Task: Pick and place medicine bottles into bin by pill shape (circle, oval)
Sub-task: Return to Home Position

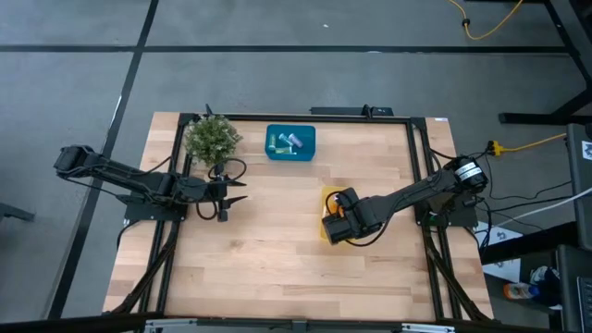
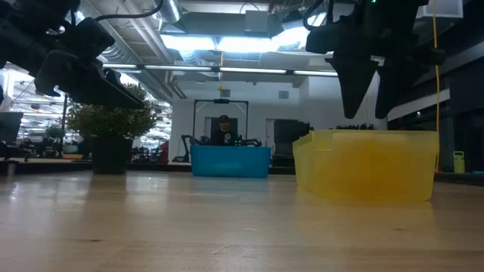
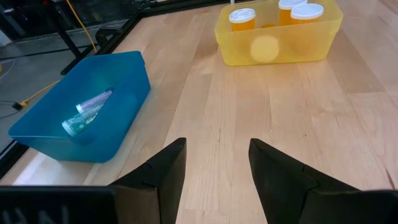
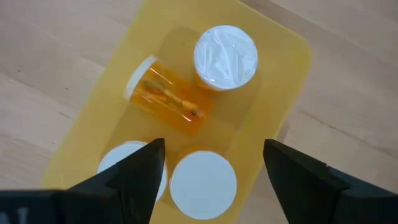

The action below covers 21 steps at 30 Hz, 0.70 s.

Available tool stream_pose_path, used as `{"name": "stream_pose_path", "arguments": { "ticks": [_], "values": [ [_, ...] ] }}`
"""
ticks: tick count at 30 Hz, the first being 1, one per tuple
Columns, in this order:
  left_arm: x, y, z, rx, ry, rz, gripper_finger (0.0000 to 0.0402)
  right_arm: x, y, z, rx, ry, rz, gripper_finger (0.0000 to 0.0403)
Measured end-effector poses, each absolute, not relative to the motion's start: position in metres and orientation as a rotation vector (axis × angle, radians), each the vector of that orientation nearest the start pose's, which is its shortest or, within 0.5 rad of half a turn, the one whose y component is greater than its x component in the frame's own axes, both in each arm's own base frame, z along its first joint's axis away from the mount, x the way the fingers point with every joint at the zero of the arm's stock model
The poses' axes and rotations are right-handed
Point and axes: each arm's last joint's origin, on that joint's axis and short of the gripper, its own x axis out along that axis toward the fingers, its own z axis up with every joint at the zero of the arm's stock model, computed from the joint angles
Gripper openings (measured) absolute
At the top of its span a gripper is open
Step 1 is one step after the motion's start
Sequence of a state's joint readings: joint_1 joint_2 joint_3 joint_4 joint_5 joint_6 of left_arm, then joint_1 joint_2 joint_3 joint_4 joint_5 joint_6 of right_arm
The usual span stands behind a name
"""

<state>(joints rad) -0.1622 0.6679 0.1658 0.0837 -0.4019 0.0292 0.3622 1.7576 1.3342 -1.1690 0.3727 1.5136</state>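
A yellow bin (image 4: 273, 81) holds several orange bottles with white caps: three upright (image 4: 226, 55) and one lying on its side (image 4: 169, 96). My right gripper (image 4: 211, 165) hangs open and empty just above this bin (image 1: 326, 199). A blue bin (image 1: 290, 142) at the far middle holds pale teal and pink bottles lying down (image 3: 87, 112). My left gripper (image 1: 231, 192) is open and empty above the table's left part, by the plant.
A potted green plant (image 1: 212, 139) stands at the far left, close to my left gripper. Bare wooden table (image 1: 277, 259) lies toward the near edge. A person (image 2: 222, 130) shows in the room beyond the table.
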Motion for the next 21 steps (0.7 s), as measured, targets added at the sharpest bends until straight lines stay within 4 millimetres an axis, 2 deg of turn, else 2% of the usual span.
{"name": "stream_pose_path", "arguments": {
  "ticks": [11, 16, 21],
  "values": [
    [0.143, -0.012, 0.163, 0.145, 0.406, 0.23, 0.0169, 0.302, 0.107, 0.222, 0.694, 1.114, -0.959, 0.0275],
    [0.143, -0.012, 0.163, 0.146, 0.407, 0.231, 0.0169, 0.317, 0.118, 0.229, 0.48, 0.997, -0.717, 0.0275],
    [0.143, -0.012, 0.163, 0.146, 0.407, 0.231, 0.0169, 0.339, 0.123, 0.26, 0.203, 0.891, -0.454, 0.0275]
  ]
}}
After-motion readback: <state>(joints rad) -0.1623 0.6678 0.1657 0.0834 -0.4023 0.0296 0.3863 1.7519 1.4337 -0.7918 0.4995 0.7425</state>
